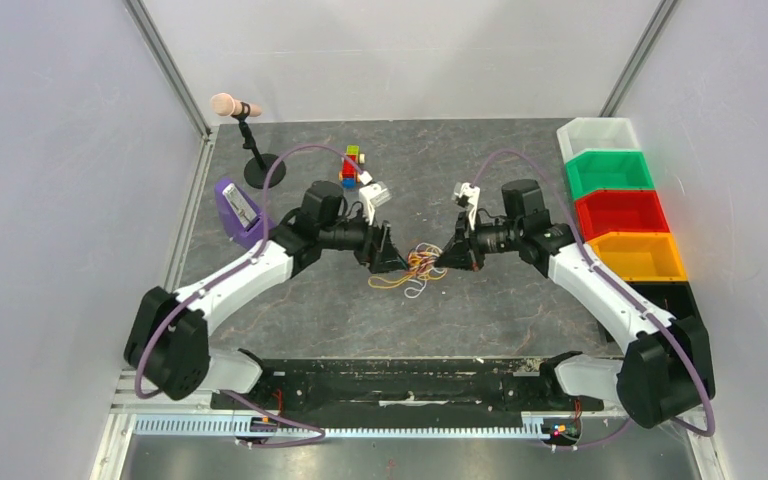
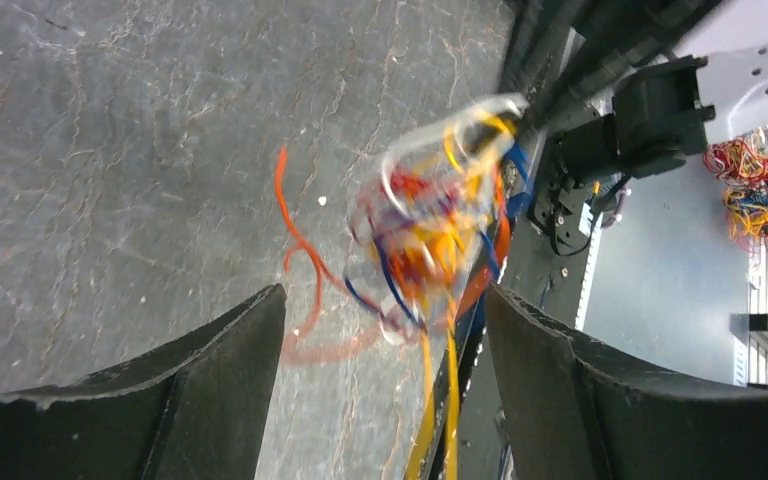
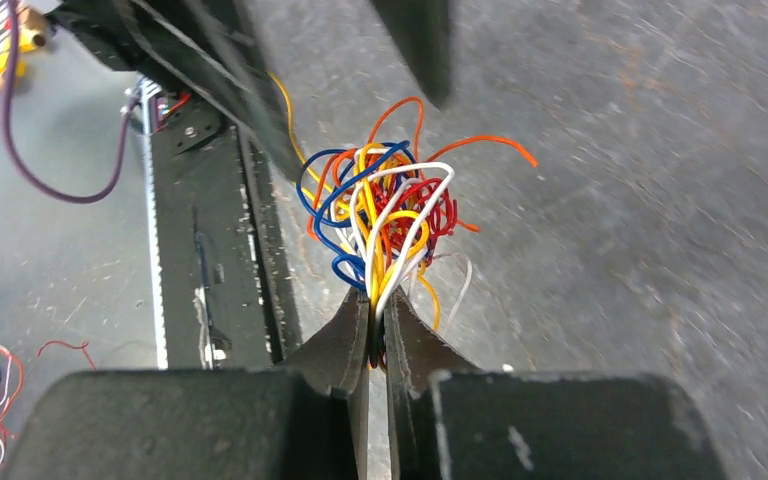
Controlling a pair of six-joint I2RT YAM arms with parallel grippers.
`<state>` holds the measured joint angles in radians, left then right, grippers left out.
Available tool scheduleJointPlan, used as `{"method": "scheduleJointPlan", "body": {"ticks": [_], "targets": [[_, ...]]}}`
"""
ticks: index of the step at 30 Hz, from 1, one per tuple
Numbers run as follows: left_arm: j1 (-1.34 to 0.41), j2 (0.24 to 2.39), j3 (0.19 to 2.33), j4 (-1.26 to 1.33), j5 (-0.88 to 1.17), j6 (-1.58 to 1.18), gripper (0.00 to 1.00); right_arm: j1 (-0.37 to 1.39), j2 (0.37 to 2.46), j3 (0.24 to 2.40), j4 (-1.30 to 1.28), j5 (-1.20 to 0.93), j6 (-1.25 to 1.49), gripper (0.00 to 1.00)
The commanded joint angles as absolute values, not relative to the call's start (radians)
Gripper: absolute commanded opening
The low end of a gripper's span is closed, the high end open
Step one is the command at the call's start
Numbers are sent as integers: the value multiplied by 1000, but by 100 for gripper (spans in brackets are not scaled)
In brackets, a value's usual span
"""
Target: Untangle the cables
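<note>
My right claw (image 3: 378, 312) pinches the cables (image 3: 385, 210) at the middle of its wrist view; my left claw (image 2: 385, 300) stands spread wide, the blurred bunch in its gap, above the counter (image 2: 110, 150).

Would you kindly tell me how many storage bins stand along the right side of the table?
5, in one row: white bin farthest, then green bin, red bin, orange bin, and what looks like a black bin nearest, partly hidden behind the right arm.
</note>
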<state>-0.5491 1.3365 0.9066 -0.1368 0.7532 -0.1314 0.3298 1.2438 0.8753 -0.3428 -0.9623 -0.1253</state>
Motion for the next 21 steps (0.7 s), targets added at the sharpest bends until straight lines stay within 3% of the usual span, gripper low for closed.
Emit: {"method": "scheduleJointPlan", "body": {"ticks": [1,2,4,5,7,8,10,12,16,21], "targets": [[-611,1421,945,93,703,-348,80,411,1195,868,-236,-1004,-61,4],[-619,1435,944,117,715,-372,78,420,1192,867,-216,-1003,-42,4],[-621,1458,944,129,764,-399,21,422,1186,869,-202,-1002,-14,4],[-618,1452,941,111,759,-385,5,420,1183,875,-221,-994,-16,5],[-599,1410,906,92,753,-348,2,408,1170,881,-274,-985,-37,13],[-589,1379,886,80,755,-326,2,398,1162,877,-292,-986,-39,22],[-577,1331,859,48,765,-278,2,379,1150,865,-320,-983,-31,52],[-579,1294,837,37,782,-249,2,373,1146,852,-321,-959,-25,65],[-580,1286,825,48,809,-243,2,377,1178,814,-170,-919,131,74],[-594,1304,857,6,783,-205,2,401,1234,815,-9,-887,260,71]]}}
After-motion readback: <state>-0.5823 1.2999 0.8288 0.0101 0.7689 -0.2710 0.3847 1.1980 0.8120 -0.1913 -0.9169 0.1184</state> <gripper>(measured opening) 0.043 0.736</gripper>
